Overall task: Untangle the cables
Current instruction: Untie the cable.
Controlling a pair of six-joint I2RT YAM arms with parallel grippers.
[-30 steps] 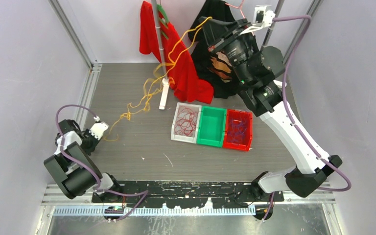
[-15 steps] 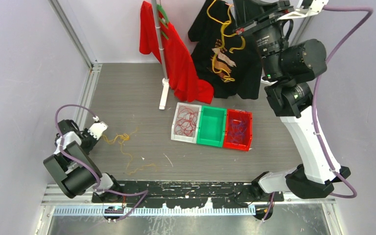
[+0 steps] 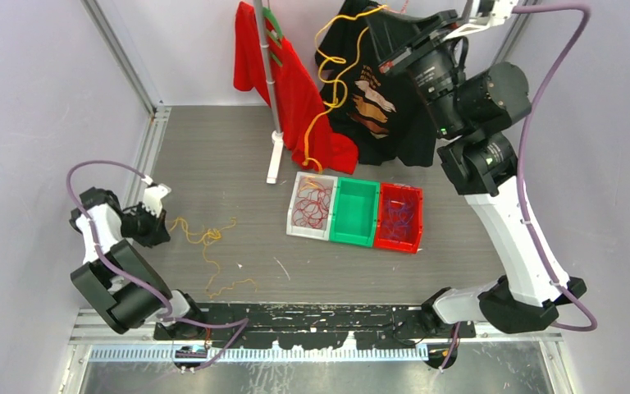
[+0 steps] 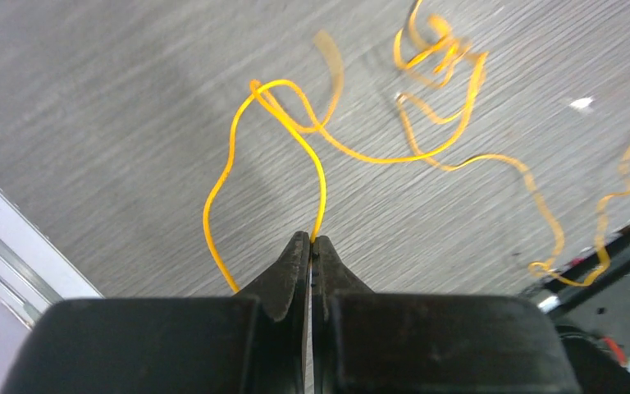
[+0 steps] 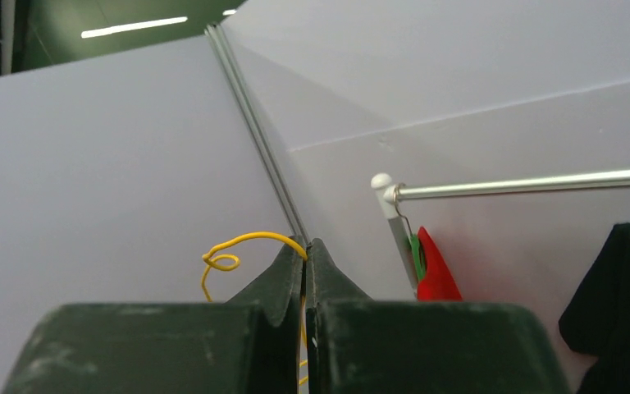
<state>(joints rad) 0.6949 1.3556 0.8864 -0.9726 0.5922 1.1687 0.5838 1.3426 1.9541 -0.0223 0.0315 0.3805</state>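
**Both jaws pinched on yellow cable, one low, one high**

My left gripper [image 3: 151,220] sits low at the left edge of the table [image 3: 213,156]. Its jaws are pressed together on a thin yellow cable [image 4: 295,139]. In the left wrist view the strand leaves my fingertips [image 4: 298,246], arches up into a loop and comes back down past the left finger. The rest of that cable [image 3: 207,240] lies loose on the grey tabletop just to the right of the gripper, in small curls with a tail running toward the near edge.

Further right, three bins stand side by side near the middle of the table. The white bin [image 3: 292,223] holds a tangle of red cables [image 3: 310,207]. The green bin [image 3: 354,238] is next to it, and the red bin [image 3: 417,220] holds purple cables [image 3: 397,215].

Behind the bins a red cloth [image 3: 295,90] and a black shirt [image 3: 410,131] hang by a pole [image 3: 267,74]. A second yellow cable [image 3: 334,78] hangs in front of them, its lower end reaching the far edge of the white bin.

My right gripper [image 3: 377,16] is raised high at the back, jaws closed on the top of that hanging cable. From the right wrist view the strand [image 5: 234,242] curls out to the left of my closed tips.
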